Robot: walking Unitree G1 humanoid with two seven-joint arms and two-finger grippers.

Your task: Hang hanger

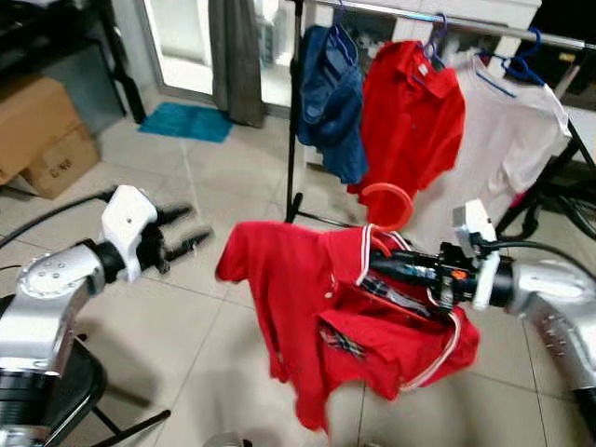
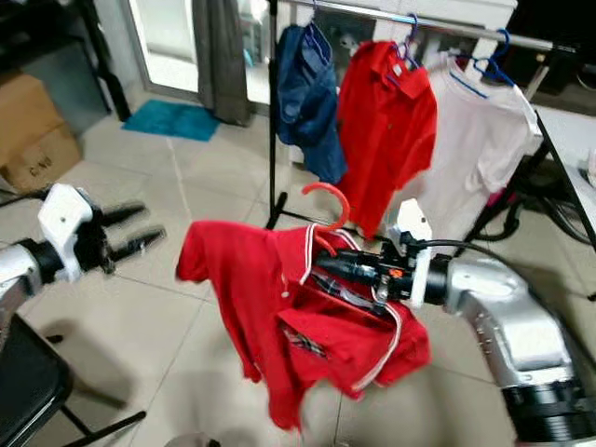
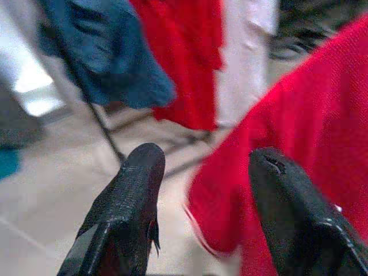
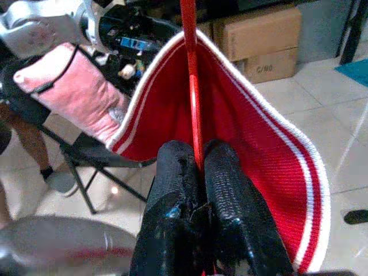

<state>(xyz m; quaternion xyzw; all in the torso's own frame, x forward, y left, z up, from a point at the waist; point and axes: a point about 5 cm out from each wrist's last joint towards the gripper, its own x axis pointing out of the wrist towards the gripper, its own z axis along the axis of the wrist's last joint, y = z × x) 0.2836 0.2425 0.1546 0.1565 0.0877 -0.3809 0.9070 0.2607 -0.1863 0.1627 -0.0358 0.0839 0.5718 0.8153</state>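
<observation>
My right gripper (image 2: 321,264), jaws clamped on the stiff red plastic hanger (image 2: 328,212); its limp red polo shirt (image 2: 279,317) sways; left gripper (image 1: 186,233) gapes, holding nothing.

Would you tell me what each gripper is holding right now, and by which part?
The right gripper pinches the red hanger by its thin neck, the red shirt draped on it. The left gripper is open and holds nothing.

Glossy plastic hanger (image 1: 386,200), knit cloth shirt (image 1: 298,289)
</observation>
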